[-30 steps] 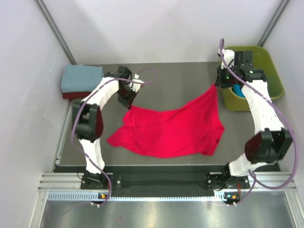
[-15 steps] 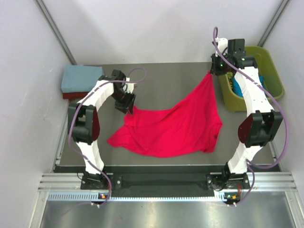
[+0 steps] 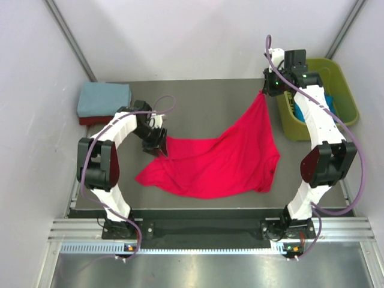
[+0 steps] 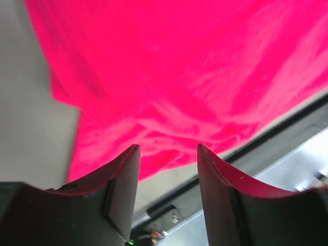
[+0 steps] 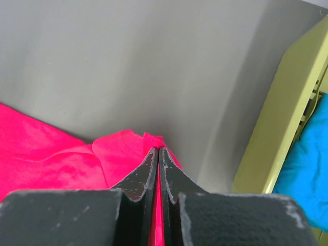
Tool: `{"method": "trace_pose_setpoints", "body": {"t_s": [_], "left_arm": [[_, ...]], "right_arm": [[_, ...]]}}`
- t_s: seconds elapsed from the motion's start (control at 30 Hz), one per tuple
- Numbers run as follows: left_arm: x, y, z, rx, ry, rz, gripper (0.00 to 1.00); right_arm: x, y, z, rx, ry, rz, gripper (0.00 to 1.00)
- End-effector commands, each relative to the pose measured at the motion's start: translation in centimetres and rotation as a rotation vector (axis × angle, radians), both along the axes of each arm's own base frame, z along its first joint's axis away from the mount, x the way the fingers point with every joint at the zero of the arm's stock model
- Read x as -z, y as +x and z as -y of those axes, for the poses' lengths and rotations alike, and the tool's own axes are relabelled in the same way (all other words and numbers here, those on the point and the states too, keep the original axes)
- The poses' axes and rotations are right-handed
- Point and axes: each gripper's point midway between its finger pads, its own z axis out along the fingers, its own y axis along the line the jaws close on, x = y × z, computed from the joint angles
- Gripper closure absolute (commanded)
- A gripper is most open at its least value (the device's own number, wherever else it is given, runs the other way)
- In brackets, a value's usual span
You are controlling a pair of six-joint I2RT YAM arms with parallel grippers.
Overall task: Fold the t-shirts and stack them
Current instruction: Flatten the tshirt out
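We see the red tee [image 3: 216,159] lying spread out and crumpled in the middle of the worktop [image 3: 204,99]. Its far right corner is pulled up off the worktop. The right end effector [image 3: 264,93] pinches that corner. Its two fingers are pressed together with red cloth between them. It is at the far right, just beside the green tub [image 3: 343,90]. A blue tee [image 5: 307,169] lies inside the tub.

The left end effector [image 3: 157,146] is at the far left edge of the red tee. Its fingers stand apart, not very wide, and nothing is between them. We see red cloth below the gap, but we cannot tell if the fingertips touch it.

In the far left corner a blue-grey tee [image 3: 103,99] lies folded on top of a dark red tee [image 3: 90,120]. These two are well apart from the red tee.
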Motion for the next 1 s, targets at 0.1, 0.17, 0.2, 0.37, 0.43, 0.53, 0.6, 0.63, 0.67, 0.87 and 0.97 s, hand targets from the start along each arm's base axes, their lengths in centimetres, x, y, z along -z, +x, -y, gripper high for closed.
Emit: {"method": "trace_pose_setpoints", "body": {"t_s": [0.1, 0.17, 0.2, 0.37, 0.43, 0.53, 0.6, 0.63, 0.67, 0.87, 0.97], "left_arm": [[0.9, 0.2, -0.9, -0.128, -0.056, -0.048, 0.50], [1.1, 0.6, -1.2, -0.145, -0.059, -0.048, 0.50], [1.3, 0.8, -1.3, -0.150, -0.057, -0.051, 0.50], [1.9, 0.9, -1.6, -0.161, -0.051, -0.078, 0.50], [2.1, 0.9, -1.8, -0.163, -0.048, -0.087, 0.50], [2.7, 0.7, -1.9, -0.165, -0.042, -0.108, 0.50], [3.1, 0.7, -2.1, -0.167, -0.035, -0.116, 0.51], [3.2, 0.7, -2.2, -0.169, -0.033, -0.120, 0.51], [3.3, 0.7, -2.3, -0.171, -0.030, -0.124, 0.51], [3.7, 0.5, -2.7, -0.179, -0.016, -0.138, 0.52], [4.1, 0.5, -2.8, -0.183, -0.012, -0.140, 0.53]], "right_arm": [[-3.7, -0.1, -1.0, -0.022, -0.010, 0.117, 1.00], [-3.5, -0.1, -1.0, -0.022, -0.013, 0.113, 1.00], [-3.4, -0.2, -1.1, -0.024, -0.012, 0.110, 1.00], [-3.6, -0.2, -1.0, -0.027, -0.019, 0.117, 1.00], [-3.7, 0.0, -0.9, -0.023, -0.021, 0.122, 1.00], [-3.7, 0.2, -0.9, -0.022, -0.028, 0.127, 1.00], [-3.9, 0.2, -0.7, -0.020, -0.029, 0.131, 1.00], [-3.7, 0.2, -0.8, -0.020, -0.031, 0.126, 1.00], [-3.5, 0.2, -0.8, -0.021, -0.032, 0.122, 1.00], [-3.6, 0.3, -0.6, -0.018, -0.039, 0.127, 1.00], [-3.6, 0.4, -0.6, -0.018, -0.039, 0.127, 1.00]]}}
